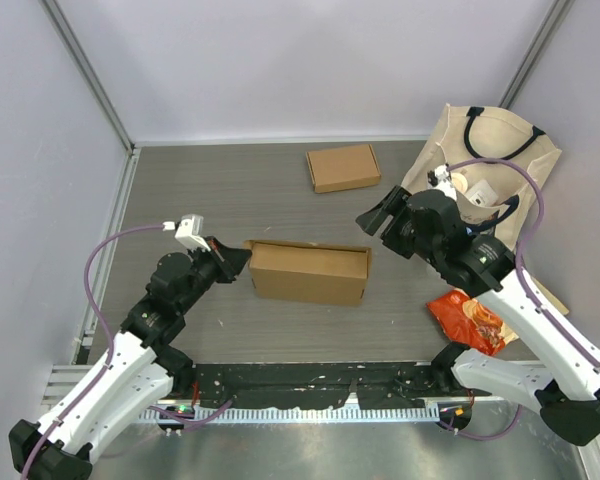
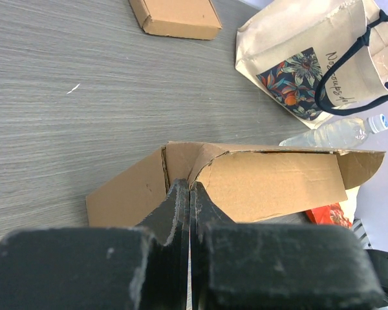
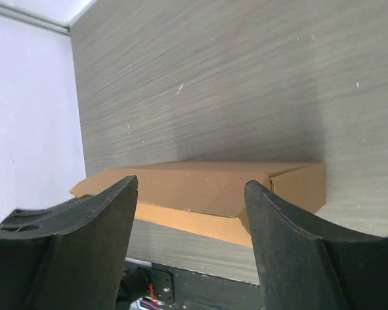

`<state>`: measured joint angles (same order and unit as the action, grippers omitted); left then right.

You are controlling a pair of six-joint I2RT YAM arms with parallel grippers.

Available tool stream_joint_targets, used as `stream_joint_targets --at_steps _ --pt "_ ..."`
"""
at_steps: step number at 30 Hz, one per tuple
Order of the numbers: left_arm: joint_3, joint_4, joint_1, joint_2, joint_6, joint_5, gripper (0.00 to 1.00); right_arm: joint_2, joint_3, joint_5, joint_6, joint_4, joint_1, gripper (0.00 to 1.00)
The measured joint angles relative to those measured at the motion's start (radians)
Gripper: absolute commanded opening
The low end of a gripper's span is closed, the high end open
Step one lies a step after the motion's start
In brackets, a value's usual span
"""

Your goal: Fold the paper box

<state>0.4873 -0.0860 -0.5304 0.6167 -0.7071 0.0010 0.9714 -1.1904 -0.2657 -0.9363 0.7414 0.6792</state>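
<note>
Paper box (image 1: 310, 272) end flaps untucked | left gripper (image 1: 240, 260) closed tight against left end | right gripper (image 1: 372, 215) wide, clear | next: I tuck right flap

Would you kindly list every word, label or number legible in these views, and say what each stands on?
Beige cloth tote bag: one line of dark cursive starting with "N", crossed by the dark handle; not legible as a whole.
Red-orange foil packet: print too small to read.
Brown cardboard near box and far box: no print visible.
</note>
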Motion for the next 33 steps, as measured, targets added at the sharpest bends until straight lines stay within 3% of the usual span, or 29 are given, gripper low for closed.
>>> stream_joint_targets --at_steps 13,17,18,24,27,31,33 --pt "0.000 0.000 -0.018 0.000 -0.002 -0.019 0.02 0.026 0.111 0.100 -0.183 0.062 -0.040 0.47" --pt "0.005 -0.014 -0.018 0.003 -0.013 -0.019 0.21 0.021 0.165 0.114 -0.229 0.043 -0.042 0.39" --pt "0.012 -0.033 -0.018 0.007 -0.019 -0.016 0.33 0.019 0.174 0.114 -0.239 0.036 -0.045 0.37" --pt "0.135 -0.239 -0.019 0.037 -0.061 0.036 0.67 -0.006 0.217 0.119 -0.275 -0.005 -0.047 0.36" --pt "0.221 -0.364 -0.020 0.039 -0.069 0.057 0.75 -0.003 0.224 0.129 -0.278 -0.028 -0.047 0.36" --pt "0.378 -0.497 -0.020 0.061 -0.077 0.060 0.74 -0.002 0.226 0.134 -0.277 -0.035 -0.047 0.36" --pt "0.460 -0.548 -0.020 0.092 -0.085 0.052 0.67 0.000 0.226 0.135 -0.273 -0.038 -0.047 0.35"
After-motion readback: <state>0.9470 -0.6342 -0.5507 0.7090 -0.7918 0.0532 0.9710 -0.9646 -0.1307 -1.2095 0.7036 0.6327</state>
